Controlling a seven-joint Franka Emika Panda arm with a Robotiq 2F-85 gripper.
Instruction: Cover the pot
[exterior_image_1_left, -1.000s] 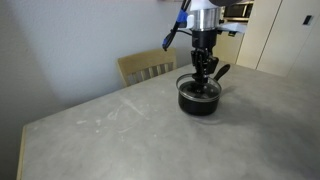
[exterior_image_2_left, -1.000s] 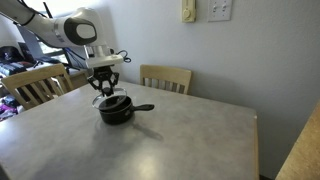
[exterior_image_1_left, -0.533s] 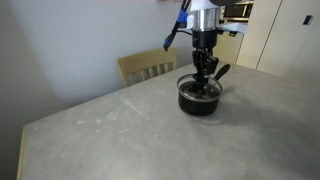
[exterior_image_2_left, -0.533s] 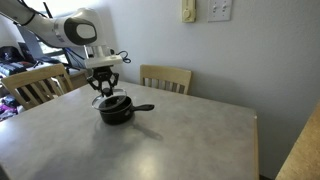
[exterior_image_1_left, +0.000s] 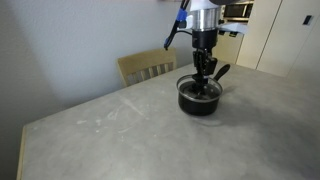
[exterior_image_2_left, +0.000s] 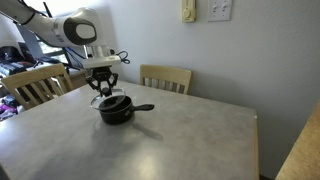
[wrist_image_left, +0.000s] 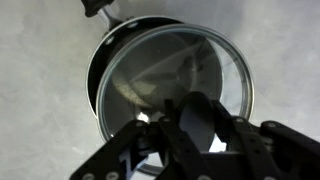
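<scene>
Jaws of the gripper (wrist_image_left: 200, 135) are clamping shut on the black knob (wrist_image_left: 206, 116) of the glass lid (wrist_image_left: 170, 75), holding it tilted with one side of its rim lower; just beneath, the pot (wrist_image_left: 96, 80) is sitting on the grey table (exterior_image_1_left: 90, 135), handle (exterior_image_2_left: 143, 107) pointing sideways, lid looking slightly off-centre over it. Beyond, a wooden chair (exterior_image_1_left: 145, 66) is standing; no readable writing is showing anywhere

White rounded arm (exterior_image_2_left: 78, 29) w/ dark joints, blue cable (exterior_image_1_left: 182, 14), black gripper (exterior_image_2_left: 106, 88).
</scene>
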